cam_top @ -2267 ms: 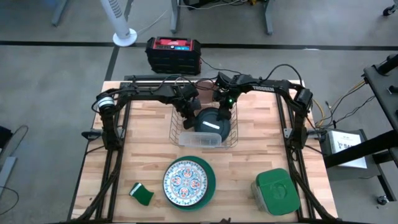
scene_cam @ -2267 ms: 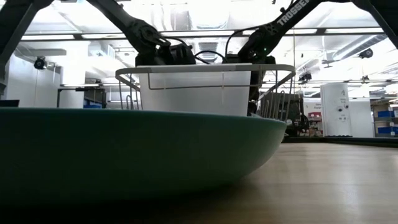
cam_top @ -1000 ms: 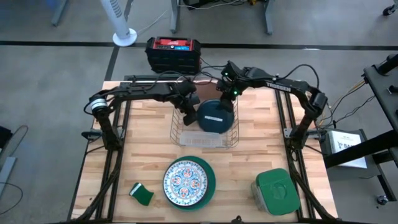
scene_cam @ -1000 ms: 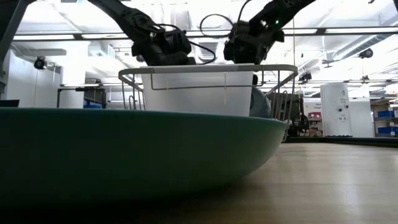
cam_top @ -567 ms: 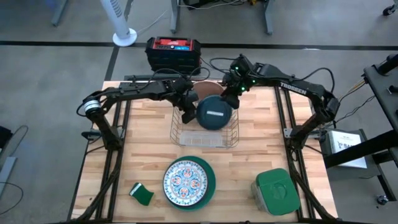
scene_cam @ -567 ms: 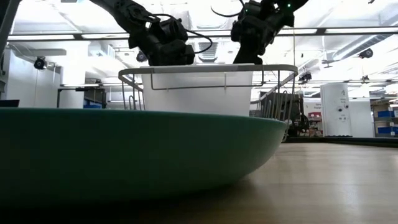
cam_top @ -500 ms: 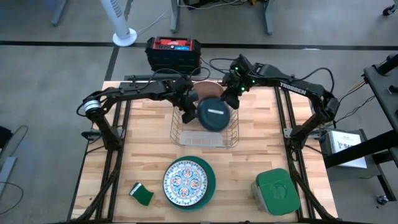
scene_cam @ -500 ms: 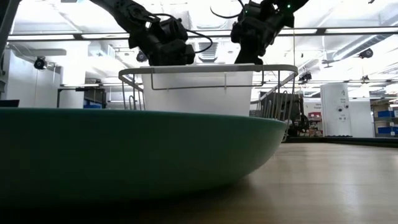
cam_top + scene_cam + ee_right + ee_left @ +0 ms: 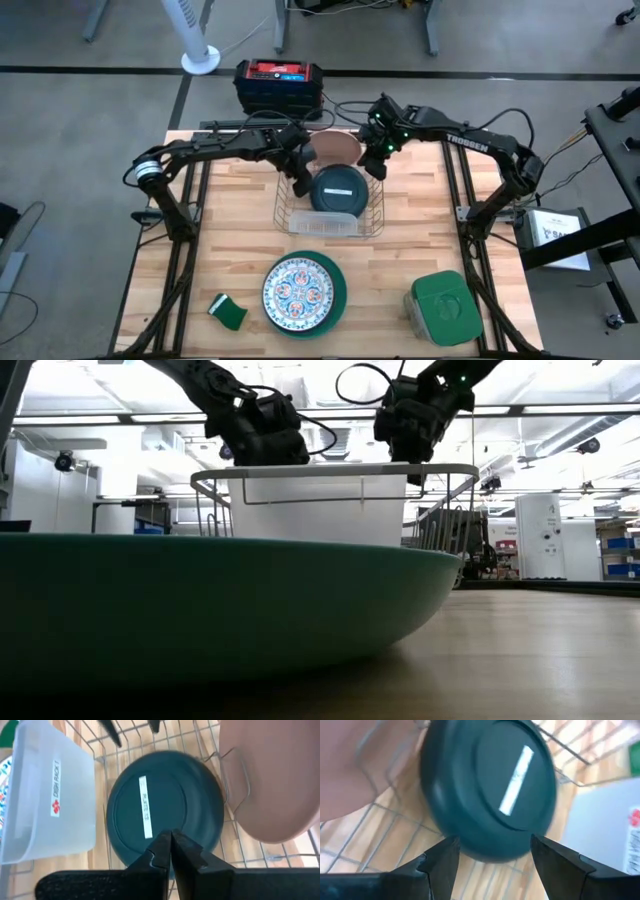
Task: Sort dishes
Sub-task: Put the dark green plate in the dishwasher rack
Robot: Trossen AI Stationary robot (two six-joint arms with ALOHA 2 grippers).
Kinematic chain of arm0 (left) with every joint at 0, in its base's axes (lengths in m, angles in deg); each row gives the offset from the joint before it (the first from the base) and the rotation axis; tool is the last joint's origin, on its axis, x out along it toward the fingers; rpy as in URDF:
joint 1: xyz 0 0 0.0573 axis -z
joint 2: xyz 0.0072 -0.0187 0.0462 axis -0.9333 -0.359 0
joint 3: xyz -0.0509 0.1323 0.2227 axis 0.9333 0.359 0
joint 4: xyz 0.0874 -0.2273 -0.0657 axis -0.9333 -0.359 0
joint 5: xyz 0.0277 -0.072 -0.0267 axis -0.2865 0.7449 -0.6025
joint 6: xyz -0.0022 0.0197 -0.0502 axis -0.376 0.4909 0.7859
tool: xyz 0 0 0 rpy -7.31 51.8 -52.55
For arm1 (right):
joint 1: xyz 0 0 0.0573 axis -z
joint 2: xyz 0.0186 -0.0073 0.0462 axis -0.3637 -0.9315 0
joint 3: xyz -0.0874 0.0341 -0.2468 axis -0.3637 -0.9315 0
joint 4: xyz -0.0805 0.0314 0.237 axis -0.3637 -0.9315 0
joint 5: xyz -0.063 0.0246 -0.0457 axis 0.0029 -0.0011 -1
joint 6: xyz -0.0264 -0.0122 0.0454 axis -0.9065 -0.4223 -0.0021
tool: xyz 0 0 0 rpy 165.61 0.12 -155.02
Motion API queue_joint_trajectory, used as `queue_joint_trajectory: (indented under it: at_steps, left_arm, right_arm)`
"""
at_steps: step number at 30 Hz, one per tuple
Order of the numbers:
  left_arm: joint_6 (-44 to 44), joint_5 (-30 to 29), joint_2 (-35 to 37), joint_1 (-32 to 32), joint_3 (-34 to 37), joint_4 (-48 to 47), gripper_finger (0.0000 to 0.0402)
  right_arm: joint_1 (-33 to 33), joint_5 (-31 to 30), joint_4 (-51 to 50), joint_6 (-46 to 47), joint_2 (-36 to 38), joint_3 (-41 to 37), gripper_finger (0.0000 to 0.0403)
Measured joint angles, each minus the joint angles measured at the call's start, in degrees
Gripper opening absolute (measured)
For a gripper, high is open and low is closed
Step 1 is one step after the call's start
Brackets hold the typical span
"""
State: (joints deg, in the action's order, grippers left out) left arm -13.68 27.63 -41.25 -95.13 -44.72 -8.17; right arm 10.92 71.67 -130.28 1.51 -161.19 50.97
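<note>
Looking down on the table (image 9: 230, 250) first: a wire rack (image 9: 372, 222) sits at 12 o'clock from table centre, with a white tub (image 9: 322, 223) inside its near end. Dark teal plate (image 9: 338, 189) lies face-down in the rack, label strip up, tilted against the wires; pink plate (image 9: 335, 148) leans at the rack's 12 o'clock edge, just beyond it and partly over the rim. Ornamented plate (image 9: 299, 291) rests on the green plate (image 9: 337, 295) at 6 o'clock of the rack, well apart from it. Green-lidded box (image 9: 444, 307) at 4 o'clock, sponge (image 9: 229, 312) at 8 o'clock. Left gripper (image 9: 300, 176) hangs over the rack's 9 o'clock side, fingers spread, empty, the dark plate just ahead of it in its wrist view. Right gripper (image 9: 378, 163) hangs above the rack at 2 o'clock of the dark plate, fingers pressed together on nothing. Judgement: two plates racked, two not yet. Risks: the dark plate looks loosely seated, so a nudge from either gripper could slide it flat or knock it into the tub; the pink plate overhangs the rim and could tip out the far side if the rack is bumped. Lifting the ornamented plate off the green one may drag both, since they nest closely.
</note>
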Motion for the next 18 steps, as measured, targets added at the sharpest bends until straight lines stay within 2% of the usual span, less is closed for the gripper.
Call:
queue_joint_trajectory:
  at_steps: [4,12,18]
  left_arm:
    - [3.22,-4.1,-1.26,-0.62,-0.2,1.07,0.0242]
    - [6.72,-6.85,-3.25,-1.1,-0.07,3.89,0.027]
    - [9.33,-14.77,-3.33,-1.14,-0.07,3.32,0.0274]
  right_arm:
    - [0.0,0.04,0.35,-0.77,0.0,-1.41,0.0007]
    - [0.02,0.04,0.34,-2.07,0.0,-4.01,0.0008]
    - [0.02,0.04,0.86,-2.98,0.0,-4.3,0.0008]
